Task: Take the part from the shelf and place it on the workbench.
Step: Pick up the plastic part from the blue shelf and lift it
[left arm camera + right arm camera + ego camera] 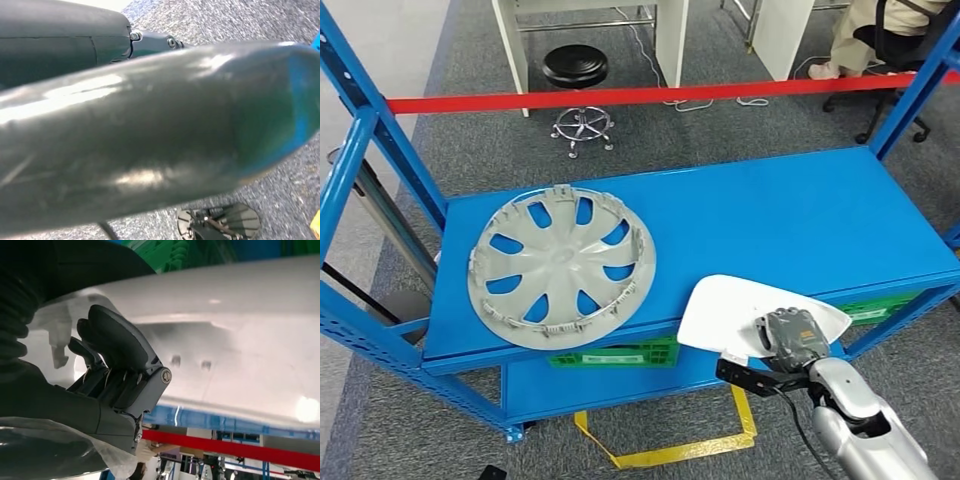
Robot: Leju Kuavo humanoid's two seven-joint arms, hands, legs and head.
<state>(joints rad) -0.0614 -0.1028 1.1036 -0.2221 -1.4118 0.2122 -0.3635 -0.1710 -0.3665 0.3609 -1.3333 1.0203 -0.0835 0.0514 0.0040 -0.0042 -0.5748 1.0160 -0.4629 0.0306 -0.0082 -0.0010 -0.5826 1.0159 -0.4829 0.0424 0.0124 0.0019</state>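
A flat white plastic part (731, 307) hangs just in front of the blue shelf's (803, 215) front edge, at the right. My right hand (794, 340) grips it from underneath near its near edge. In the right wrist view the dark fingers (113, 340) press against the white part (245, 340) from below. A grey wheel cover (561, 265) lies flat on the left of the shelf top. The left wrist view looks past a dark rounded body part at grey carpet.
Green crates (618, 355) sit on the lower shelf level. Yellow tape (675, 450) marks the carpet below. A red barrier tape (622, 96) runs behind the shelf, with a black stool (576, 70) and a seated person (878, 30) beyond.
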